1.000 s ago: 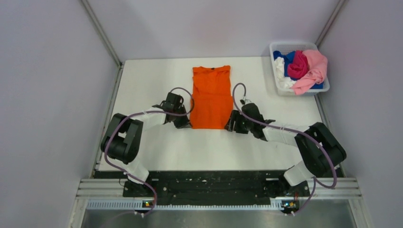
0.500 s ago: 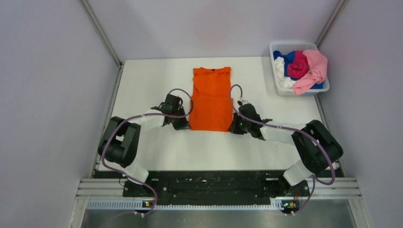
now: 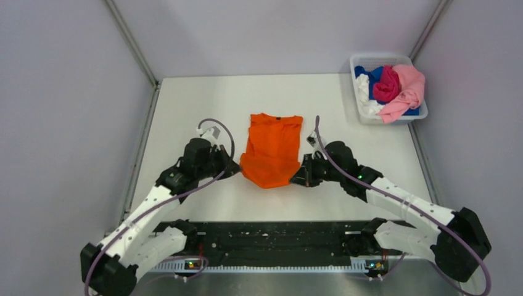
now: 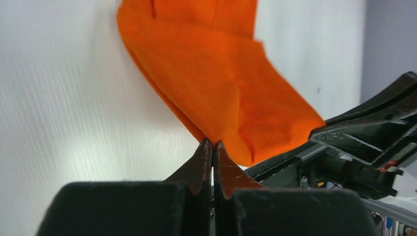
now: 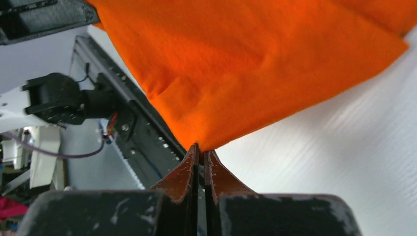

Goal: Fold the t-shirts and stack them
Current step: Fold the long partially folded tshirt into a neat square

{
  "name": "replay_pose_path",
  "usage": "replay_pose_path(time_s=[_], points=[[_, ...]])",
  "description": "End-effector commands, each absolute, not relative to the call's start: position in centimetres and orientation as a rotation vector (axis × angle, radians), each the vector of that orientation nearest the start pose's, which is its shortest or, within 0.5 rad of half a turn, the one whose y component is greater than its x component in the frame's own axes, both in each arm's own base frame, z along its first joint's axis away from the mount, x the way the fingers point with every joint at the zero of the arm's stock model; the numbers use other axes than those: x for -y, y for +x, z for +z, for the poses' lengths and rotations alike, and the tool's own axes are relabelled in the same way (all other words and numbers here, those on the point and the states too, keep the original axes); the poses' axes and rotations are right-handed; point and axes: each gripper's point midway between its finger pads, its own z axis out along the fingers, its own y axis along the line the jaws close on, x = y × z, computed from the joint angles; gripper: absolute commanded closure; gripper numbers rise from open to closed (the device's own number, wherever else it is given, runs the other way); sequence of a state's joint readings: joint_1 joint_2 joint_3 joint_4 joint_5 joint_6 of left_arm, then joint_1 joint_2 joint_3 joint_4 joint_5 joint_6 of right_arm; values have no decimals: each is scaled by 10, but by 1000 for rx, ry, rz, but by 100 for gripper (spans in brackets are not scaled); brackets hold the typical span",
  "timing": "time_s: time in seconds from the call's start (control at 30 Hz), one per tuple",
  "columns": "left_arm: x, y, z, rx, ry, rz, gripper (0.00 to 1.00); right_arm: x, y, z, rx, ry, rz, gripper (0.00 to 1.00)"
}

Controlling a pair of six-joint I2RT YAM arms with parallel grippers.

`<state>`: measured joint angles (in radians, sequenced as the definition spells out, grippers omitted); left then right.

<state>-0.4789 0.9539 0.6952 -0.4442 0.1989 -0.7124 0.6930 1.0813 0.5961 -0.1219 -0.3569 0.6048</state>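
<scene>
Dragged nearer, hem lifted, the orange shirt (image 3: 272,148) hangs pinched by left claw (image 4: 212,143) and right claw (image 5: 200,147), ready to fold.

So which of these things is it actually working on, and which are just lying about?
In the job: orange shirt, pinched at its near corners by the left pincer and right pincer, both shut; pink shirt, magenta shirt, blue shirt and white shirt, waiting in the bin.
Just lying about: bin; table.
</scene>
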Motion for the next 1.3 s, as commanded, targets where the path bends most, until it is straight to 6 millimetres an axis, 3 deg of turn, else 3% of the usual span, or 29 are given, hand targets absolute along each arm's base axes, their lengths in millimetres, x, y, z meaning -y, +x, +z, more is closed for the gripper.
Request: replay_pose_path(time_s=[0.0, 0.1, 0.2, 0.4, 0.53, 0.8, 1.07, 1.27], points=[[178, 217, 192, -2246, -155, -869, 100, -270, 165, 176, -2214, -451, 1229, 100], [171, 224, 212, -2180, -164, -828, 100, -269, 160, 195, -2178, -505, 1244, 100], [162, 238, 224, -2140, -190, -748, 100, -266, 168, 207, -2148, -487, 1242, 100], [157, 275, 248, -2081, -253, -638, 100, -254, 204, 209, -2137, -358, 1249, 100], [163, 307, 247, -2091, -267, -581, 100, -245, 229, 201, -2161, -277, 1223, 100], [170, 370, 234, -2108, -273, -482, 100, -217, 275, 190, -2158, -89, 1137, 100], [163, 419, 201, -2191, -313, -387, 100, -214, 320, 179, -2169, -9, 1067, 100], [164, 454, 172, -2253, -324, -383, 100, -210, 364, 181, -2134, 45, 955, 100]])
